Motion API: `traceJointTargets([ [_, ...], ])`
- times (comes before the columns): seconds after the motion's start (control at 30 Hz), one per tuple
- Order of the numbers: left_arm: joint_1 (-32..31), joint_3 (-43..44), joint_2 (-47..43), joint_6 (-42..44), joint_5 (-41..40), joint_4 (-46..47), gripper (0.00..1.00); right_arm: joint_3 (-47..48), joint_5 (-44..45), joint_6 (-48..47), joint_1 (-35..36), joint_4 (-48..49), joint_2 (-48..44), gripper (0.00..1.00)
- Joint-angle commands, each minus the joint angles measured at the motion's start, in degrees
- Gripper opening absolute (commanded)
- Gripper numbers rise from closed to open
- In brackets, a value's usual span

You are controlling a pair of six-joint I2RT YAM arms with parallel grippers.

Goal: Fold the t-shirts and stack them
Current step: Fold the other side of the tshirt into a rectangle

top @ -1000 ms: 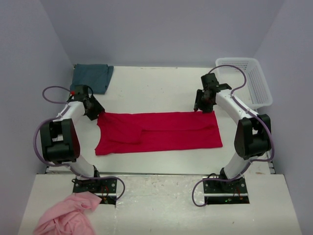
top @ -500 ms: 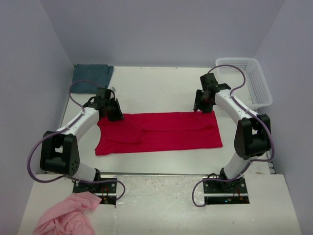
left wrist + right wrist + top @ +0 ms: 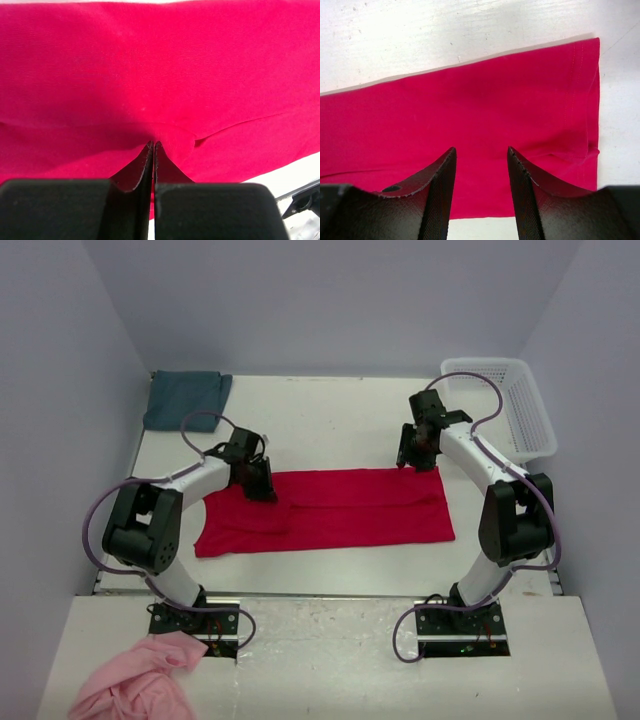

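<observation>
The red t-shirt (image 3: pixel 350 505) lies flat as a long folded band across the middle of the table. My left gripper (image 3: pixel 265 488) is down on its upper left part, jaws shut. In the left wrist view the left gripper's tips (image 3: pixel 154 144) touch the red t-shirt (image 3: pixel 160 75) at a small pucker, and no cloth shows between them. My right gripper (image 3: pixel 405 462) stands open over the shirt's upper right corner. The right wrist view shows the right gripper (image 3: pixel 481 152) with the red t-shirt (image 3: pixel 470 115) flat beneath it. The teal t-shirt (image 3: pixel 185 398) lies folded at the back left.
A white plastic basket (image 3: pixel 527 405) stands at the back right corner of the table. A crumpled pink cloth (image 3: pixel 135 680) lies on the near ledge at the left, beside the left arm's base. Walls close in on the left, back and right.
My left gripper has shut and swung from beyond the shirt's left edge rightwards onto the red cloth. The right arm has not moved.
</observation>
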Motion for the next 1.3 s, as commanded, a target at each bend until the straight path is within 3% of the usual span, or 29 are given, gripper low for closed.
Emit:
traceJointTargets([
  [0.0, -1.3, -0.7, -0.1, 0.0, -0.3, 1.9, 0.00, 1.9, 1.8, -0.7, 0.4, -0.6, -1.1, 0.47],
  [0.57, -3.0, -11.7, -10.2, -3.5, -1.3, 0.6, 0.00, 1.5, 1.4, -0.6, 0.4, 0.0, -1.1, 0.47],
  [1.03, -7.2, -20.8, -28.2, -10.6, -2.6, -6.7, 0.00, 1.1, 0.8, -0.6, 0.4, 0.5, -1.4, 0.47],
  [1.17, -8.2, -22.0, -35.6, -12.0, -8.3, -10.1, 0.00, 1.0, 0.3, -0.6, 0.4, 0.9, -1.9, 0.47],
  [1.27, -8.2, -15.6, -33.1, -9.2, -14.0, -13.1, 0.00, 1.1, 0.1, -0.6, 0.5, 0.9, -1.8, 0.47],
])
